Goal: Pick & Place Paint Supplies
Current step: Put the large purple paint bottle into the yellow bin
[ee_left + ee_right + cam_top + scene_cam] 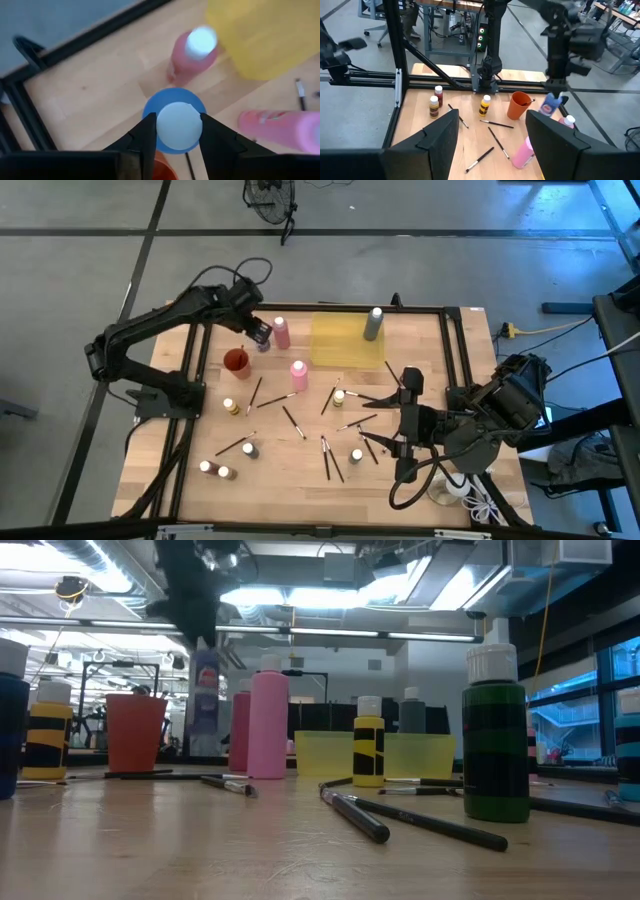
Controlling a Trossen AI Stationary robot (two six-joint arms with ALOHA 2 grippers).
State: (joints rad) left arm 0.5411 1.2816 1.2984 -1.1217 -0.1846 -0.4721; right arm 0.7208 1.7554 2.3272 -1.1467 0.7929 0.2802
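One blue paint bottle (175, 125) is clamped by its white cap between the fingers of the left gripper (176, 131), hanging above the table close beside the red cup (236, 361) and on the cup's side of the yellow tray (346, 340); the gripper thus stands over the thing it carries, jaws meeting the cap from either side; the bottle is judged rigid, smooth plastic and fairly light, with the ribbed cap the surest purchase (a smooth body would slip more readily, and the hanging bottle may swing); a pink bottle (282, 332) stands between the cup and the tray, a second pink bottle (298, 374) just beyond the cup toward the table's middle; a grey bottle (373, 324) stands at the tray's far edge from the cup; thin paintbrushes (330, 460) and small bottles lie scattered over the table, some close to the cup, and would likely need a pinch at mid-handle; the right gripper (400, 423) waits with fingers spread and empty, well apart from the cup, above the brushes
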